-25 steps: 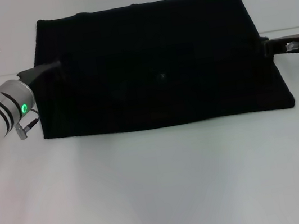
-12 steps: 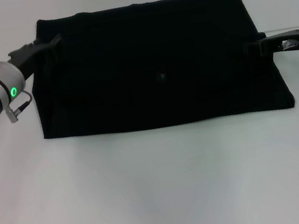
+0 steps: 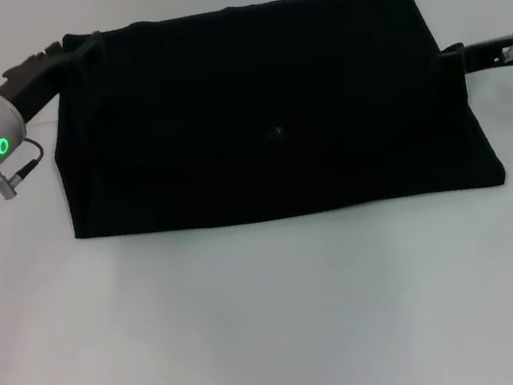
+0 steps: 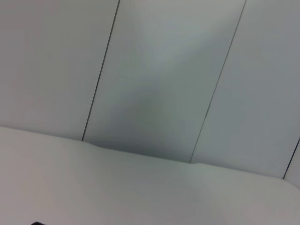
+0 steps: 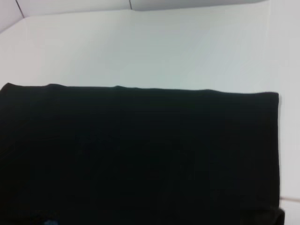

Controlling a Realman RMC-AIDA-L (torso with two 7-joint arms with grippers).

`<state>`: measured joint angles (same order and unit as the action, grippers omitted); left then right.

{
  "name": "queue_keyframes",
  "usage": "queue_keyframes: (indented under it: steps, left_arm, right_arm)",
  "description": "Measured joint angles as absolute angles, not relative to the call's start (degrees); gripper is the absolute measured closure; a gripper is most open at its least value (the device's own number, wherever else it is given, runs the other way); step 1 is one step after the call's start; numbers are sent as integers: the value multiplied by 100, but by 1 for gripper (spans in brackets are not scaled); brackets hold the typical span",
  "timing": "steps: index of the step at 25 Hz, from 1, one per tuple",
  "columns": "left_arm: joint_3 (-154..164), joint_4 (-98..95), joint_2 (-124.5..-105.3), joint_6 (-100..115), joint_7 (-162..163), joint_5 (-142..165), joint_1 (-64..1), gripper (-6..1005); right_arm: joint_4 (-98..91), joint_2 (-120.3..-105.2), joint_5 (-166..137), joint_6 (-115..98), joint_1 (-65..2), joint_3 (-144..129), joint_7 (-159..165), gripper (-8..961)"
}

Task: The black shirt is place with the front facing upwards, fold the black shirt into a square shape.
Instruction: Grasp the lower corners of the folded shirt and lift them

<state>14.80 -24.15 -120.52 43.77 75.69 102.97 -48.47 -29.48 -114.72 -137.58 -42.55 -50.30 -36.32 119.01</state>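
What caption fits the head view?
Folded black shirt on white table, left pincer and right pincer at its sides.

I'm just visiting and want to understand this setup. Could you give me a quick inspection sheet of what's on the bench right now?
Surface: white table, bare in front of the shirt.
Job's things: shirt lies flat, folded into a wide rectangle; no lettering visible.
Clutter: nothing seen.
Grippers: left gripper at the shirt's far left corner; right gripper at its right edge.
Cables: short cable on the left wrist.
Surroundings: panelled wall behind the table.
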Motion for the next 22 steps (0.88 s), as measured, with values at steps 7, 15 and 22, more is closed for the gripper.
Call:
queue_keyframes:
  steps: [7,15,22]
  left_arm:
    - [1510,-2812,-12061,4999,7862,10273,-4578,344]
    - [1675,-3530,-11816,7455,8504,10286,-3506,347]
    - [2137,-3951,-11631,7915,8292,10563,-2734,344]
  right_arm:
    - [-3357,-11428,-13754,-4759,-4911,-3666,12072,437]
    - [-4188,-11360,-12932,-6733,-4267,-3454,12350,433]
    - [-3782,-11140,-11751,-7391,-3845,-3366,12104,430]
